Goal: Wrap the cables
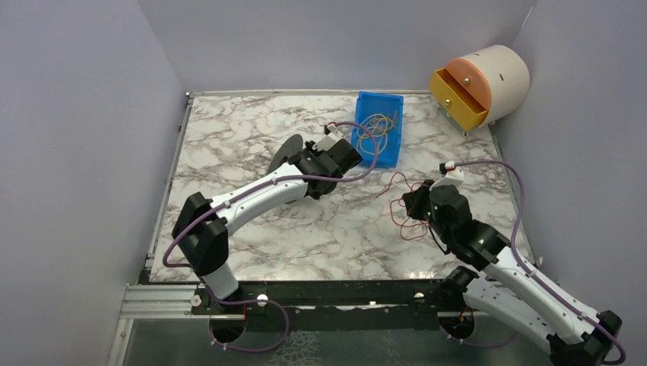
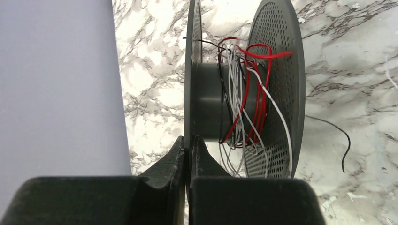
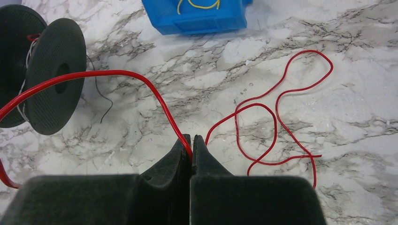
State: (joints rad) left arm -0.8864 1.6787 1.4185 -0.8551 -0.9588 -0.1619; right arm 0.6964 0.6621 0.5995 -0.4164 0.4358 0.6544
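The right gripper point(image 3: 191, 140) is pinching the red cable point(image 3: 117, 72) mid-desk, its slack trailing rightward. The left gripper point(image 2: 188, 143) is clamping the spool point(image 2: 277, 70) flange.

surface: marble table point(image 1: 229, 152) | far side: blue bin point(image 1: 386, 156) | right: red cable point(image 3: 277, 107) lying in loose loops

A blue bin point(image 1: 379, 126) is seen on the marble table point(image 1: 244, 145), a cream drawer unit point(image 1: 482, 82) placed to its right.

Smooth plastic-sheathed cables point(image 3: 108, 71), matt perforated spool point(image 2: 277, 61), glossy marble-look table point(image 1: 229, 137).
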